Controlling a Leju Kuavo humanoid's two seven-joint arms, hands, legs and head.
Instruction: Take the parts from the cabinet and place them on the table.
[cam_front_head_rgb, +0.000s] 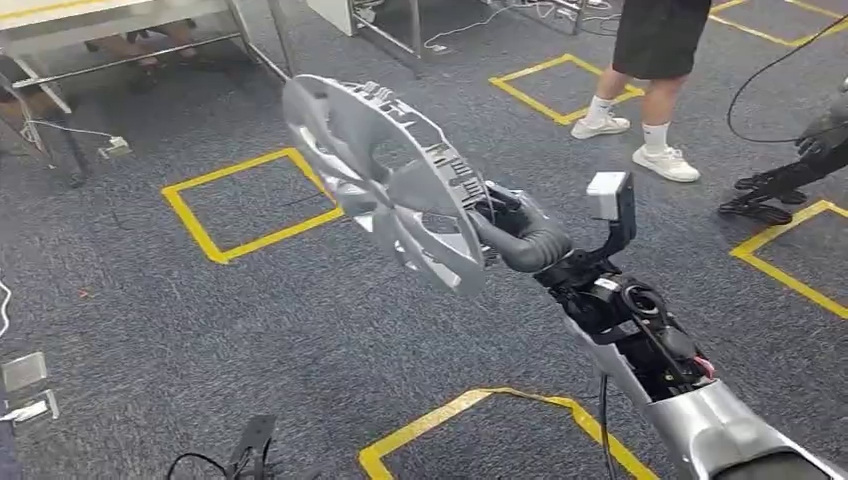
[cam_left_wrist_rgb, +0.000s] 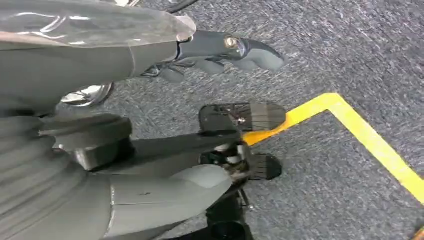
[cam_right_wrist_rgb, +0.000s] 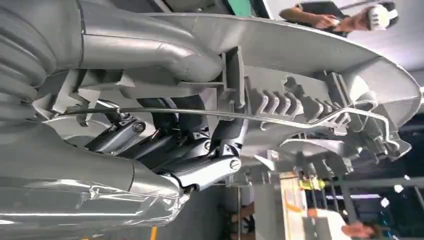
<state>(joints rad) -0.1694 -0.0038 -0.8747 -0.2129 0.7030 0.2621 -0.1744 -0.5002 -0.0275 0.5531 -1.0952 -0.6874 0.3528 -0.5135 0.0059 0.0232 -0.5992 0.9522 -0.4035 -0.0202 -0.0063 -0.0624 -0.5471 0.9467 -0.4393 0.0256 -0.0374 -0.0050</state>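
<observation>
We saw the right robot hand (cam_front_head_rgb: 510, 235) clamped on the rim of one silver wheel cover (cam_front_head_rgb: 385, 175), its thick grey thumb (cam_right_wrist_rgb: 150, 50) pressed along one face of the rim and its darker fingers (cam_right_wrist_rgb: 200, 160) curled against the ribbed inner face. From the wrist, a thin wire ring (cam_right_wrist_rgb: 300, 120) ran along the clips on the inside of the cover. The wheel cover was held up in the air over the grey carpet floor (cam_front_head_rgb: 200, 330), tilted on edge, touching nothing but the hand. The right arm (cam_front_head_rgb: 660, 380) reached up and forward from the lower right of the head view, stretched nearly straight, with a small white camera block (cam_front_head_rgb: 608, 195) on a bracket at the wrist.

The left robot hand (cam_left_wrist_rgb: 220, 55) hung low over the carpet, holding nothing; its fingers lay loosely apart and slightly bent.

We counted five yellow tape squares (cam_front_head_rgb: 250, 205) on the floor in the head view, some cut off by the picture's edge. One person (cam_front_head_rgb: 650, 70) in dark shorts and white shoes stood at the far side, well apart from the cover. A metal-framed desk (cam_front_head_rgb: 120, 30) stood at the far left corner of the floor.
</observation>
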